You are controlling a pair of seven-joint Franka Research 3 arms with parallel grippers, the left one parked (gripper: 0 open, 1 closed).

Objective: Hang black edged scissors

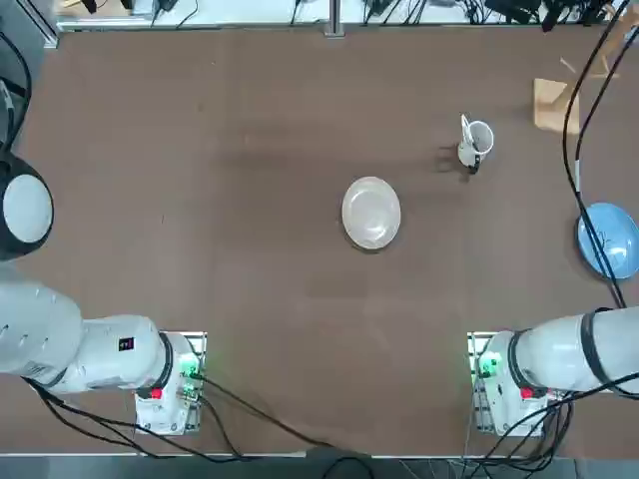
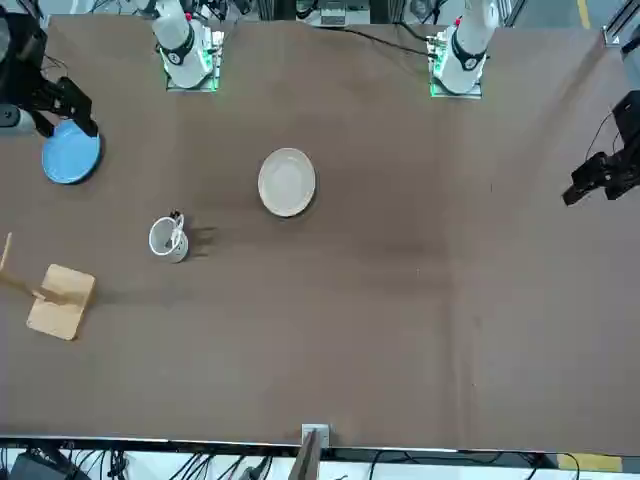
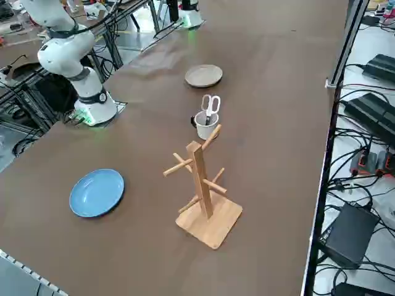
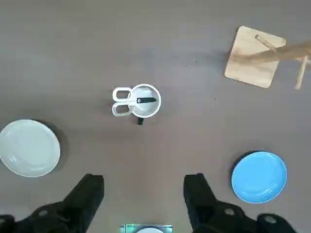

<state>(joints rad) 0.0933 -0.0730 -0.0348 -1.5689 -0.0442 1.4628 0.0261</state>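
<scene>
The table [image 1: 200,249] fills nearly the whole top view, a broad brown surface with most of it bare. Its few things sit in the right half of that view: a wooden rack [image 3: 200,185] with slanted pegs at the upper right edge, a blue plate [image 1: 609,239] at the right edge below it, a white plate [image 1: 371,212] near the middle, and a white mug [image 1: 473,146] between the white plate and the rack.

The scissors [image 3: 210,106] stand in the mug, blades down, with the two pale handle loops sticking up above the rim and leaning to one side, as the right side view shows. They look light, stiff and smooth, so likely slippery; the loops, or the shank just under them, seem the only place to take hold, since the mug wall hides the rest. The mug may tip if the pull is not straight up.

The right gripper [image 4: 143,187] hangs high over the table, jaws spread wide with nothing between them, at the bottom of the wrist view.

Open room lies between mug and rack; the rack's pegs stick out and the table's edge is near its base.
</scene>
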